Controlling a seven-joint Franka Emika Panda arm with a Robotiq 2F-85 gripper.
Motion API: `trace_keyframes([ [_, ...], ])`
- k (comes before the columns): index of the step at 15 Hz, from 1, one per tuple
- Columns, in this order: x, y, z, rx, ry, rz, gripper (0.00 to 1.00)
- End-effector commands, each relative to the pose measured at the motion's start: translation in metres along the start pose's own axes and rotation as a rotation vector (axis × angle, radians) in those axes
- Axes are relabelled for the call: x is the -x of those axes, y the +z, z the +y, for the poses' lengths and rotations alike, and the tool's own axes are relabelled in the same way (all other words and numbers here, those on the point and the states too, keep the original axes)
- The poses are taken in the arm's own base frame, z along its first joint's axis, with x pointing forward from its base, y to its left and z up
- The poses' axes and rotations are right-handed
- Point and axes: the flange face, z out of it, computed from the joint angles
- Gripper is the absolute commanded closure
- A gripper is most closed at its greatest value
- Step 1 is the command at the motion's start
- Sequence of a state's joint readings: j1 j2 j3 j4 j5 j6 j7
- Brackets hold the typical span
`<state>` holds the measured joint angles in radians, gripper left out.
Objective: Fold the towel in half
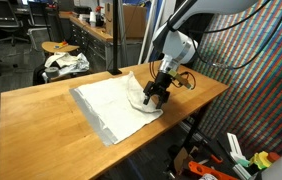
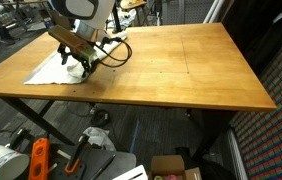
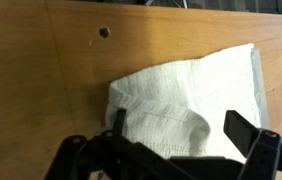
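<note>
Wide-spread fingers [image 3: 243,130] straddle a hump of the towel [image 3: 181,90].

The thin white rectangular cloth towel [image 1: 109,108] with a grey edge lies mostly flat on the wooden desk [image 1: 31,110], with one corner bunched into a raised fold.

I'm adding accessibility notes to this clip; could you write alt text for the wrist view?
A white towel lies rumpled on a wooden table, with one raised fold sitting between the widely spread fingers of the dark end effector at the bottom edge. A small hole marks the tabletop at upper left.
</note>
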<state>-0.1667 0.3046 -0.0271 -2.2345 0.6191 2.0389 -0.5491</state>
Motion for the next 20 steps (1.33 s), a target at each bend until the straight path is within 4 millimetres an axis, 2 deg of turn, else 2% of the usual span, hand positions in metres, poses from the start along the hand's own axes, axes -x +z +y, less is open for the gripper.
trace_keyframes([
  [1,-0.010,-0.013,0.007,-0.015,0.004,0.032,0.00],
  [5,-0.004,-0.038,0.003,0.002,-0.015,0.064,0.00],
  [8,0.006,-0.065,-0.013,0.069,-0.040,0.122,0.00],
  [11,0.018,-0.084,-0.038,0.194,-0.066,0.222,0.00],
  [14,0.034,-0.078,-0.067,0.331,-0.083,0.299,0.00],
  [18,0.053,-0.044,-0.107,0.529,-0.104,0.371,0.00],
  [20,0.057,-0.029,-0.120,0.619,-0.098,0.386,0.00],
])
